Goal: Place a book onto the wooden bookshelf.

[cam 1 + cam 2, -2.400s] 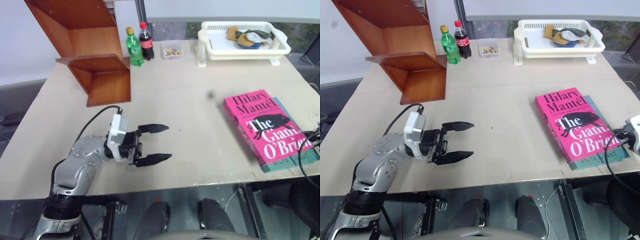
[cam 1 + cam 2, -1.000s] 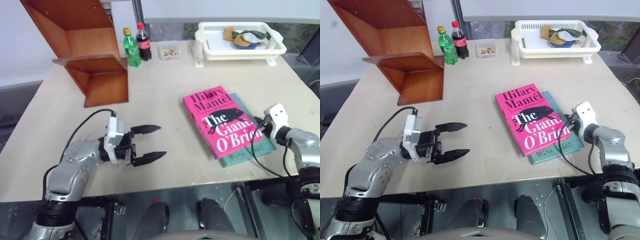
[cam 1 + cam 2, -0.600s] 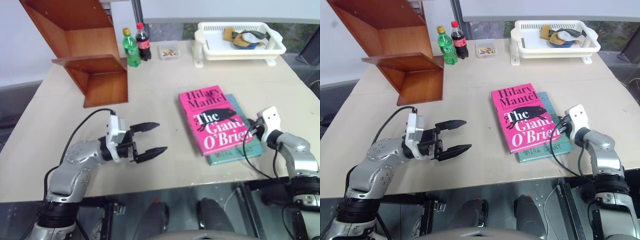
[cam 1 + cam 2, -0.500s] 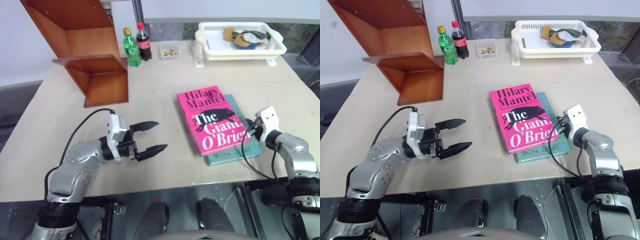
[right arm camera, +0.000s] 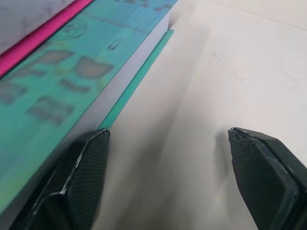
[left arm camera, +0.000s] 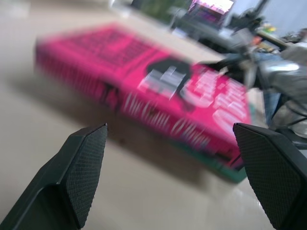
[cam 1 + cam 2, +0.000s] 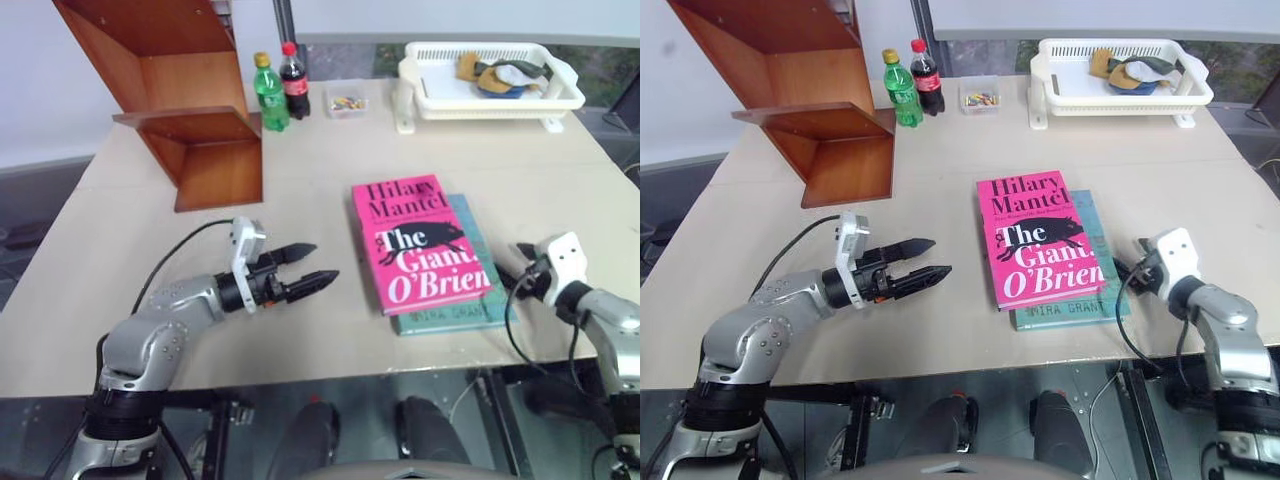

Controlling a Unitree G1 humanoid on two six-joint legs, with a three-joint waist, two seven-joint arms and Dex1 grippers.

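Left fingers — blurred book (image 6: 144,91) beyond.

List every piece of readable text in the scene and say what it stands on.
"Hilary Mantel": pink book, top of the cover.
"The Giant, O'Brien": same cover, lower half.
"The Giant, O'Brien": its spine, in the left wrist view.
"MIRA GRANT": teal book, bottom of the cover.
Bottle labels: too small to read.
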